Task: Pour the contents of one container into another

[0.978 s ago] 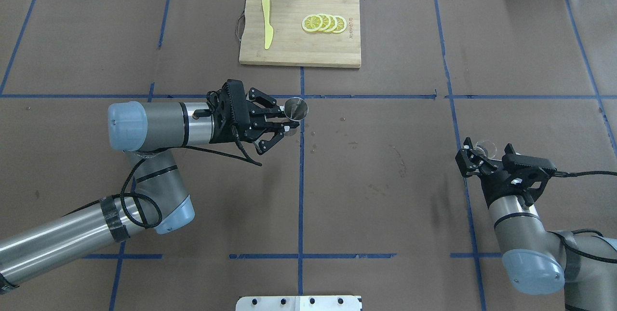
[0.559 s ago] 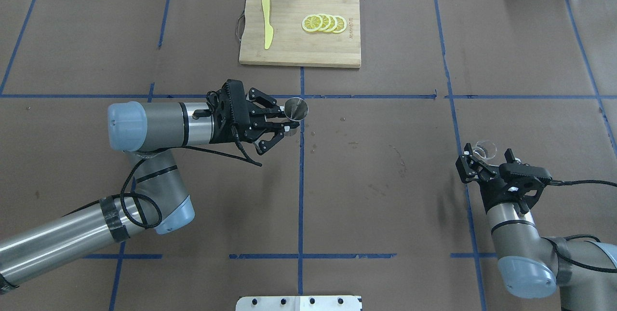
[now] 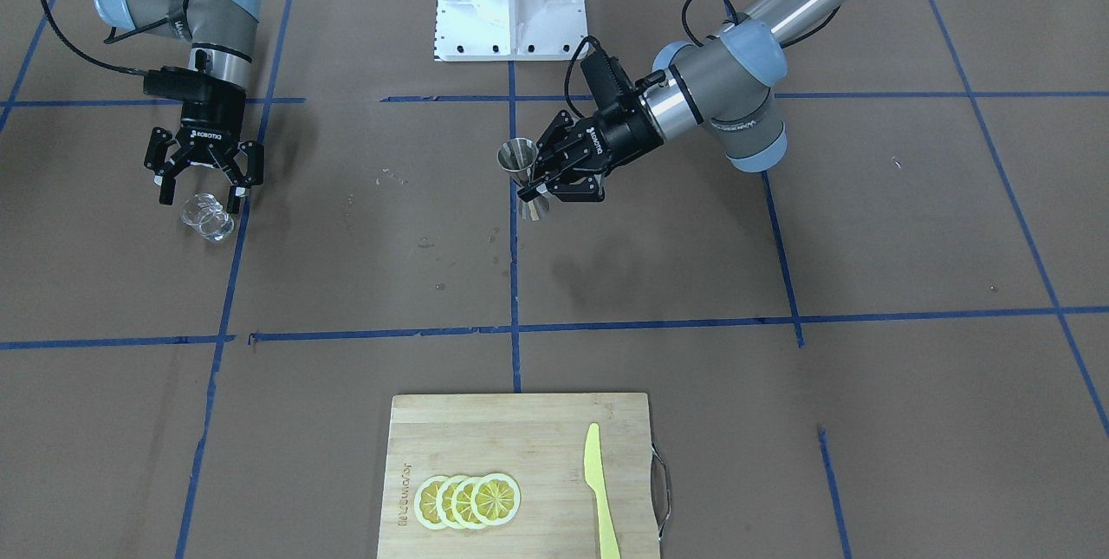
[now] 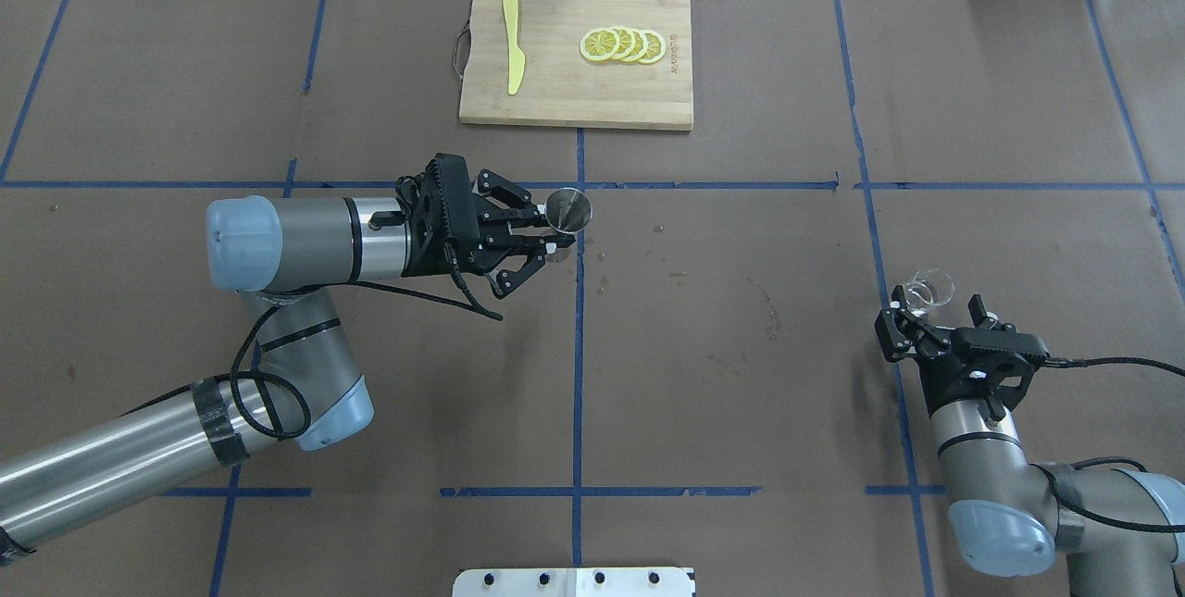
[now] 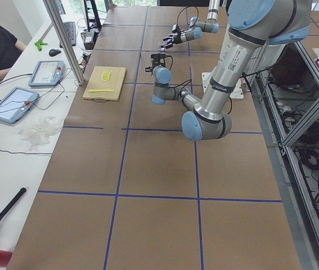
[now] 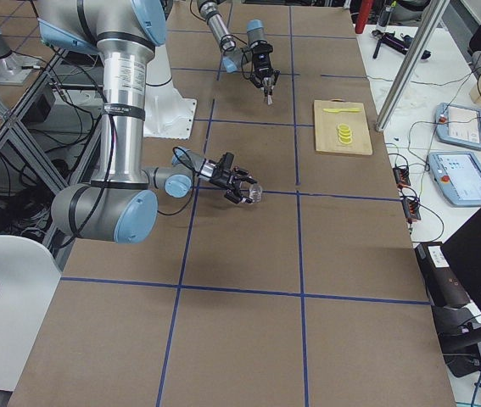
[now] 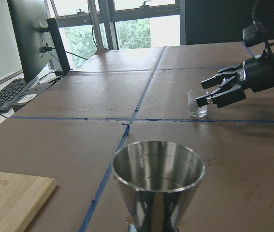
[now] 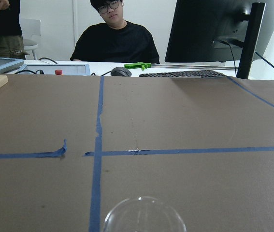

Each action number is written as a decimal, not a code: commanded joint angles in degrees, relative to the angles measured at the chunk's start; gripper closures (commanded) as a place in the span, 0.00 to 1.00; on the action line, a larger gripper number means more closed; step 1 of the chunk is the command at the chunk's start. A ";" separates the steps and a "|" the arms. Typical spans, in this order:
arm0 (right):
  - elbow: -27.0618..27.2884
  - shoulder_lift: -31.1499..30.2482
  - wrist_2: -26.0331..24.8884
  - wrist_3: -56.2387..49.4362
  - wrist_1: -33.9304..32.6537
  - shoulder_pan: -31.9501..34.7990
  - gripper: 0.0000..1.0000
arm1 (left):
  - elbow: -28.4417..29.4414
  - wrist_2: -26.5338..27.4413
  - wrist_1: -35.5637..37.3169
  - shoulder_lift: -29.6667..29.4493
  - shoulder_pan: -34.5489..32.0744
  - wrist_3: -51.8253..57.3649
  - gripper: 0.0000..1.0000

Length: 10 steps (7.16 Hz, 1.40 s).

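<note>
The one container, a small clear glass cup (image 4: pixel 931 286), stands upright on the brown table at the right, also seen as the cup (image 3: pixel 209 218) and the cup (image 7: pixel 197 103). My right gripper (image 4: pixel 933 312) is open just behind it, apart from the glass; the same right gripper (image 3: pixel 201 193) shows wide fingers. Only the cup's rim (image 8: pixel 144 216) shows in the right wrist view. The steel jigger (image 4: pixel 567 208), the other container, is held upright above the table's middle with my left gripper (image 4: pixel 553 238) shut on its waist; its open cone (image 7: pixel 158 170) faces up.
A bamboo cutting board (image 4: pixel 555 97) with lemon slices (image 4: pixel 621 45) and a yellow knife (image 4: pixel 513 43) lies at the far middle. Blue tape lines cross the table. A seated person (image 8: pixel 114 36), monitor and keyboard are beyond the far edge.
My right gripper has come down toward the table, its fingers open at the glass cup. The left arm and the jigger have not moved.
</note>
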 commanded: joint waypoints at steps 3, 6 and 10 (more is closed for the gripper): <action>-0.99 0.45 -0.14 0.31 -0.06 -0.14 0.00 | -0.12 0.00 -0.12 0.35 0.02 0.00 1.00; -2.56 2.46 -0.31 0.13 -0.06 -0.23 0.00 | -0.12 0.00 -0.30 0.53 0.10 0.00 1.00; -4.59 3.62 -1.54 -0.40 -0.06 0.04 0.35 | -0.12 0.00 -0.30 0.88 0.10 0.00 1.00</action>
